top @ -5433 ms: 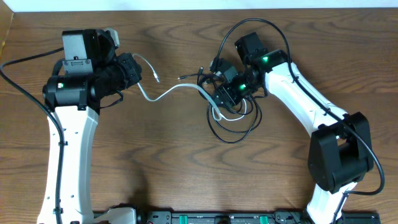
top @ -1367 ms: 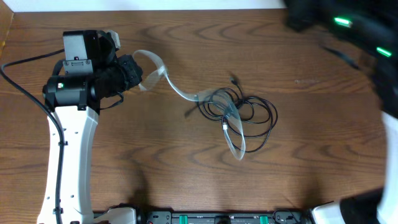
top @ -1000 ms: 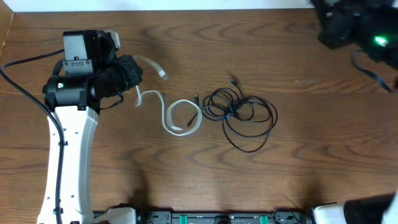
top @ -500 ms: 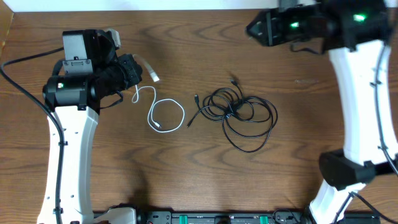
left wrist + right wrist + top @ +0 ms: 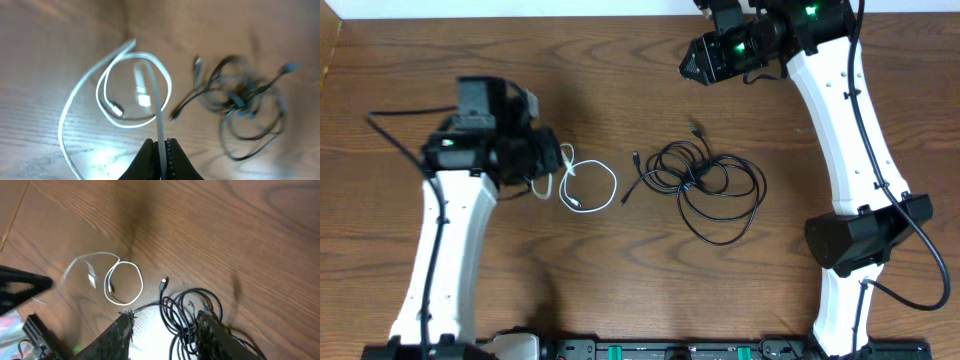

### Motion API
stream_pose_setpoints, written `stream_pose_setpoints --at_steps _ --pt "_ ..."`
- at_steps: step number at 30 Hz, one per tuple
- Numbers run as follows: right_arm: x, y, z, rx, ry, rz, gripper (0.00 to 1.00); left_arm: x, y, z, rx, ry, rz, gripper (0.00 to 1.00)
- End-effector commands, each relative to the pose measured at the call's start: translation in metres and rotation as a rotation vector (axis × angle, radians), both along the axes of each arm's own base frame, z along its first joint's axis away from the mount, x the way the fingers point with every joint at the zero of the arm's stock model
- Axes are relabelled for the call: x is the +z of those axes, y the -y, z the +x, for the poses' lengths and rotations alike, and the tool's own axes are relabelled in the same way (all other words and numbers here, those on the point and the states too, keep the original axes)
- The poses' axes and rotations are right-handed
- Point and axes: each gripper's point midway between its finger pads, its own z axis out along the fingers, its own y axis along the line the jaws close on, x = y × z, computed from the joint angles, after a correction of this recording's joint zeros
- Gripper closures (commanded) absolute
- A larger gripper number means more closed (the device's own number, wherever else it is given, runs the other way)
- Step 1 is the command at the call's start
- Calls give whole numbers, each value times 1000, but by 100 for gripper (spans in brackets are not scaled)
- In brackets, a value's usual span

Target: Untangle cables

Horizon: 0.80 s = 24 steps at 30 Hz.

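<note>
The white cable (image 5: pixel 614 184) lies in a small loop left of centre, apart from the black cable (image 5: pixel 688 183), which sits in a loose coil at the table's middle. My left gripper (image 5: pixel 558 160) is shut on one strand of the white cable (image 5: pixel 160 110), pinched between its jaws (image 5: pixel 161 147). The black coil (image 5: pixel 235 97) shows blurred to the right in that view. My right gripper (image 5: pixel 688 68) hangs high over the far side, open and holding nothing. Seen from it (image 5: pixel 165 325), the white loop (image 5: pixel 142 284) and the black coil (image 5: pixel 175 312) lie far below.
A brown wooden table (image 5: pixel 620 290) carries everything. The right arm's white links (image 5: pixel 850 130) span the right side down to its base (image 5: pixel 860 240). The left arm (image 5: pixel 445 250) runs along the left. A dark rail (image 5: pixel 650 350) lines the front edge.
The left gripper moved right and toward the front with the white cable's end. The right arm swung left along the far side and its jaws opened wider. Both cables lie where they did.
</note>
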Motion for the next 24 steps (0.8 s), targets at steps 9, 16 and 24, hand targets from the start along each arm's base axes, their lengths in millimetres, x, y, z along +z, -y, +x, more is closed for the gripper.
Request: stream_pose_setpoints --at_steps 9,16,24 --pt "4 -3 -1 25 22 2 53 -72 17 -22 -145 -192 100 23" --pt "3 -3 -2 26 16 0 51 -68 6 -18 -125 -167 162 19" --pt "-12 -29 -13 84 -16 -11 51 -7 -1 0 -44 18 159 19"
